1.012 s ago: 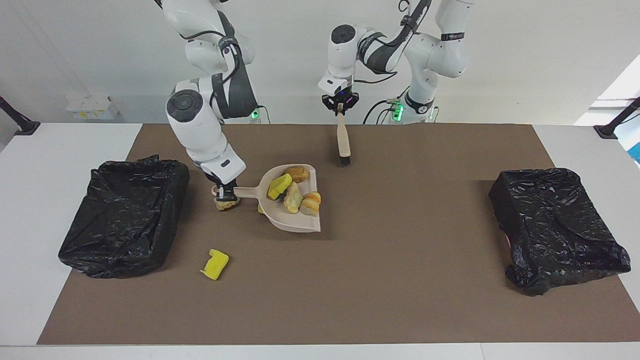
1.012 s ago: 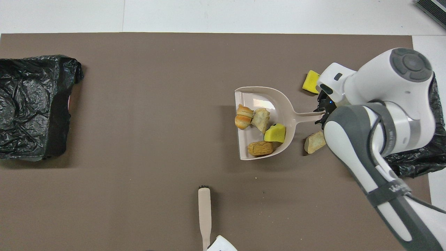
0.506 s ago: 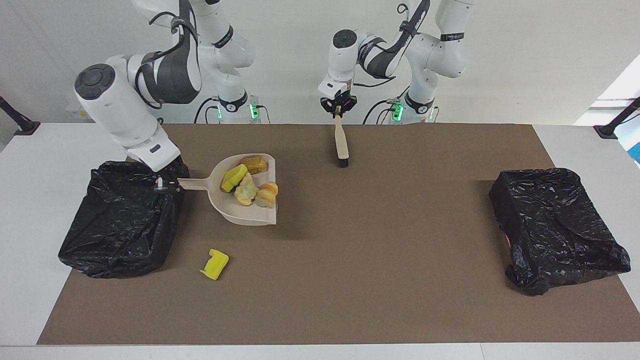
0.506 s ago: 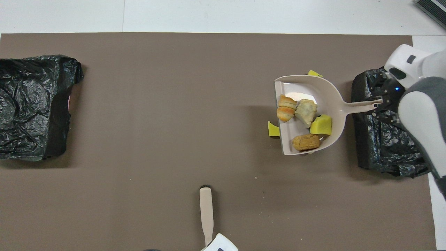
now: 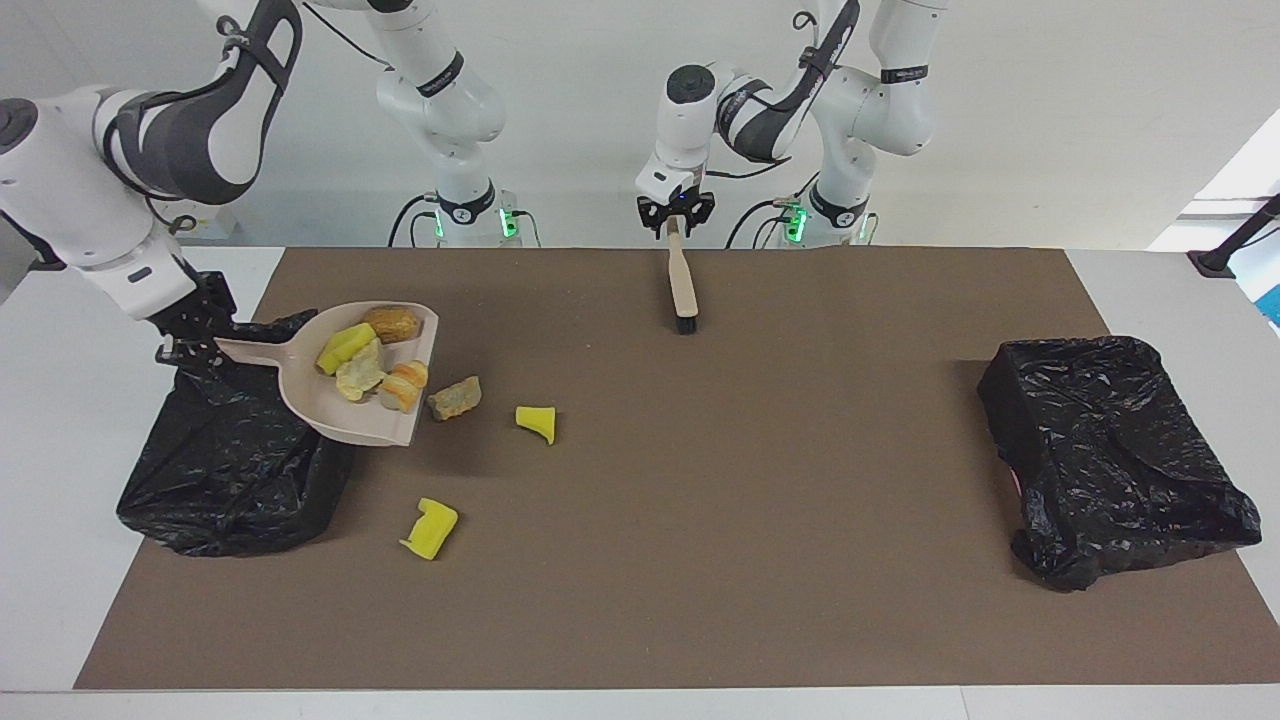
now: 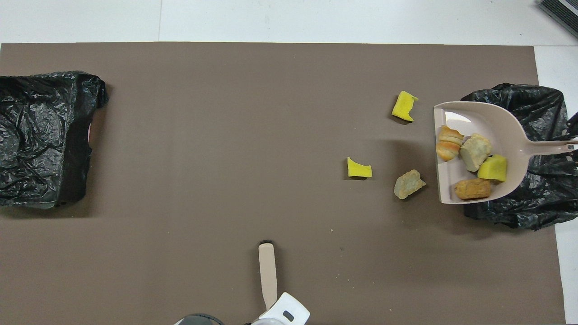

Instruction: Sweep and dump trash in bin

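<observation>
Beside the dustpan (image 5: 345, 425), three trash scraps (image 5: 455, 398) lie.

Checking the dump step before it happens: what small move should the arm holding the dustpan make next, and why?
Probably carry the dustpan a little farther over the bin, then tip it. The right gripper holds its handle over the bin, but the pan's open edge with four scraps overhangs the mat.

Dustpan (image 6: 492, 124) with four scraps (image 6: 472, 164) over bin (image 6: 537, 97)
</observation>
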